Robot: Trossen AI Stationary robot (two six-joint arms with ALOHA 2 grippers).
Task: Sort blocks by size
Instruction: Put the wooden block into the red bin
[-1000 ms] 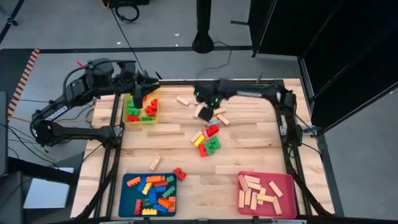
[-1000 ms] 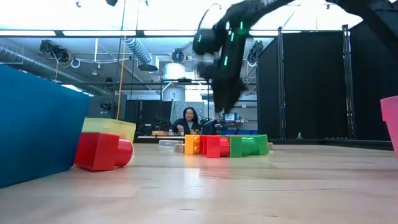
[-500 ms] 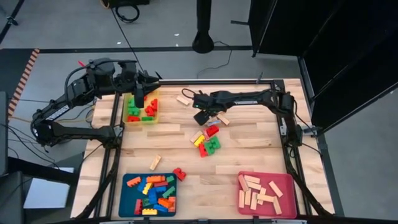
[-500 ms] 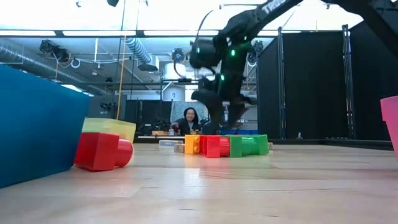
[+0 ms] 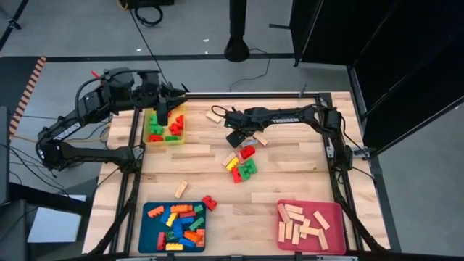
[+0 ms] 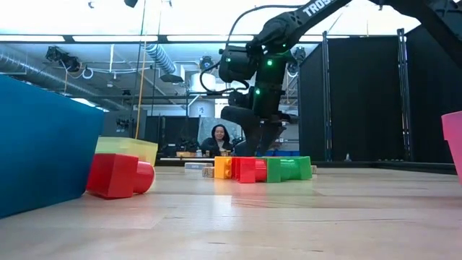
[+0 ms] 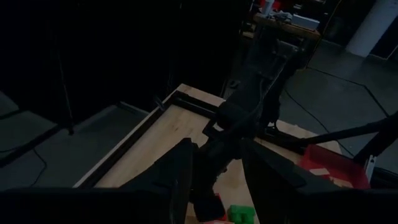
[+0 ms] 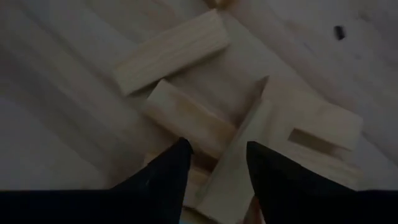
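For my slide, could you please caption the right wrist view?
Right tool poised over a cluster of pale wooden bars on the table.

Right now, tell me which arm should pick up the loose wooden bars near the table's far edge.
Right. Its hand is down over the wooden bars, fingers astride one. The left hand sits over the yellow tray.

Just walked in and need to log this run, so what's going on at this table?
Two robot arms are sorting toy blocks into trays. The right hand is down over a small pile of pale wooden bars near the table's far side, fingers straddling one. The left hand hangs over the yellow tray, which holds red and green bricks. A blue tray has mixed bricks, a pink tray has wooden bars. A cluster of bricks is loose mid-table.
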